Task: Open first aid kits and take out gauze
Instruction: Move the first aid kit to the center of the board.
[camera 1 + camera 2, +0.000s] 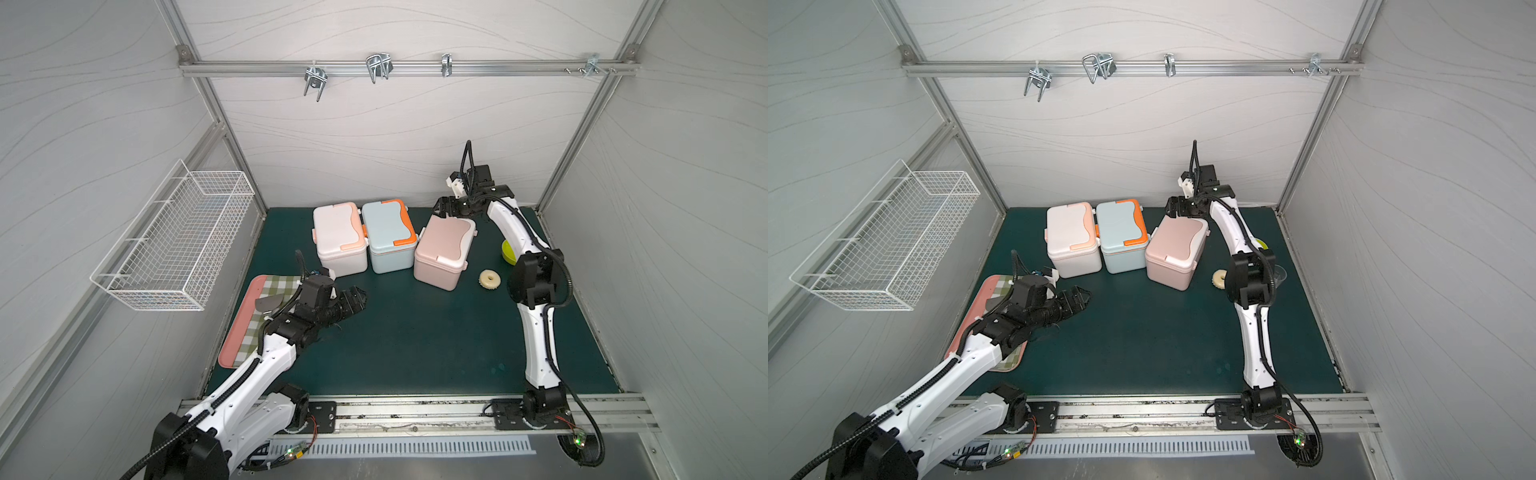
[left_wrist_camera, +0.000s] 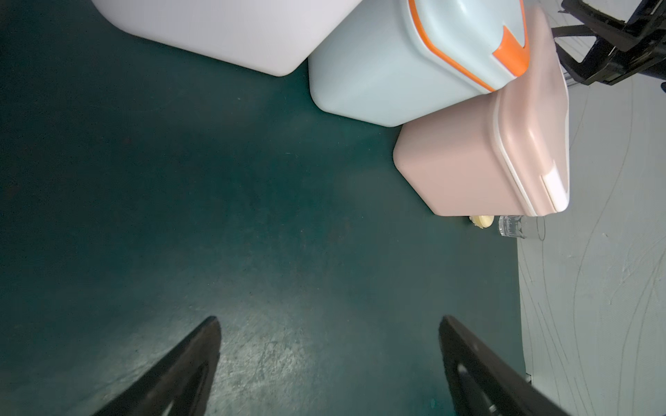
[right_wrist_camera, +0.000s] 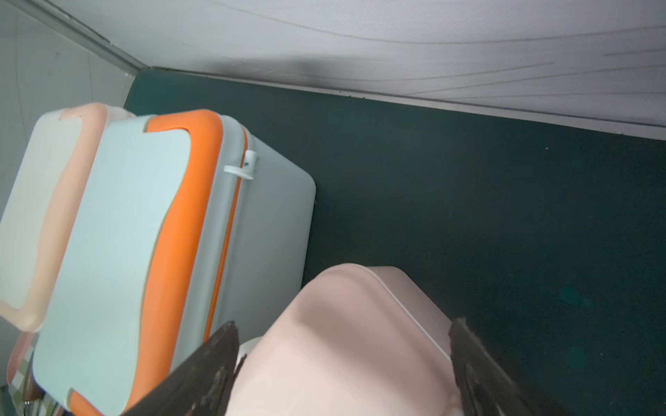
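Three first aid kits stand in a row at the back of the green mat, all with lids down: white with peach trim [image 1: 338, 239] [image 1: 1073, 239], pale blue with orange trim [image 1: 388, 235] [image 3: 122, 245], and dusty pink [image 1: 444, 249] [image 2: 465, 169], which is turned at an angle. My right gripper [image 1: 441, 210] [image 3: 344, 322] is open at the pink kit's far corner, its fingers standing on either side of the lid's end. My left gripper [image 1: 359, 297] [image 2: 329, 320] is open over bare mat in front of the white kit, with nothing in it. The gauze is hidden.
A pink tray [image 1: 241, 322] with a checked cloth lies under my left arm. A cream ring [image 1: 490, 278], a yellow-green bowl [image 1: 509, 251] and a clear glass [image 2: 511, 227] sit right of the pink kit. A wire basket [image 1: 174, 245] hangs on the left wall.
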Tool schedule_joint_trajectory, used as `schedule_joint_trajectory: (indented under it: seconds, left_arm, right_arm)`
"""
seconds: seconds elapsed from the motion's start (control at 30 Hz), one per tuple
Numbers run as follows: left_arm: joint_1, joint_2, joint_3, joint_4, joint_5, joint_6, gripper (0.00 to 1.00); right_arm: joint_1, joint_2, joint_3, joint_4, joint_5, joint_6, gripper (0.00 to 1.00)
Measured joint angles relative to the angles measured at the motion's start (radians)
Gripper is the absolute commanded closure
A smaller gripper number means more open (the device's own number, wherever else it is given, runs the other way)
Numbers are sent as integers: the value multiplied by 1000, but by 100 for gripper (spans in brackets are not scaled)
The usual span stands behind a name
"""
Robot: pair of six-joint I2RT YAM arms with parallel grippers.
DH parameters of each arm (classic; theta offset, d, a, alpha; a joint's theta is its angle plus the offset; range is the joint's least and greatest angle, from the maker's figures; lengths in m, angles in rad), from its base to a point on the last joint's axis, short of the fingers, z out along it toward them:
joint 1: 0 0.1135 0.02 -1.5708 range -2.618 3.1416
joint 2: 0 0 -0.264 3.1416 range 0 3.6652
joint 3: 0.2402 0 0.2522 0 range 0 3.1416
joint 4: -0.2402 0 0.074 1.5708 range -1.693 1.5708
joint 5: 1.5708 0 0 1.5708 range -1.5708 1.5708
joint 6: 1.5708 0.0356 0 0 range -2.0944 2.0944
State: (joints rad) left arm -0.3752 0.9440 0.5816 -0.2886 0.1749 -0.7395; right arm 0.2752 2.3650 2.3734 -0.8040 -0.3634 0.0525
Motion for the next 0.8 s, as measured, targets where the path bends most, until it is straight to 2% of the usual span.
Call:
schedule_joint_trajectory:
  seconds: [0.17,0.43,0.5,0.57,0.67,0.8]
  left_arm:
    - [0,5,6,3,21,3,5]
    - [-34,4,7,24,48,3,5]
    - [-54,3,8,27,51,3,5]
    - [-77,2,11,30,54,3,5]
    - [-108,2,18,37,60,3,5]
    - [-131,19,37,59,73,4,5]
  right_arm:
    - [20,-78,-150,-16,-55,-64,13]
    - [121,-347,-552,-4,-106,-88,14]
    - [155,-404,-619,4,-119,-85,11]
    - [190,-461,-678,19,-126,-71,2]
    - [229,-544,-749,44,-108,-33,1]
    - [230,-686,-864,81,-27,40,1]
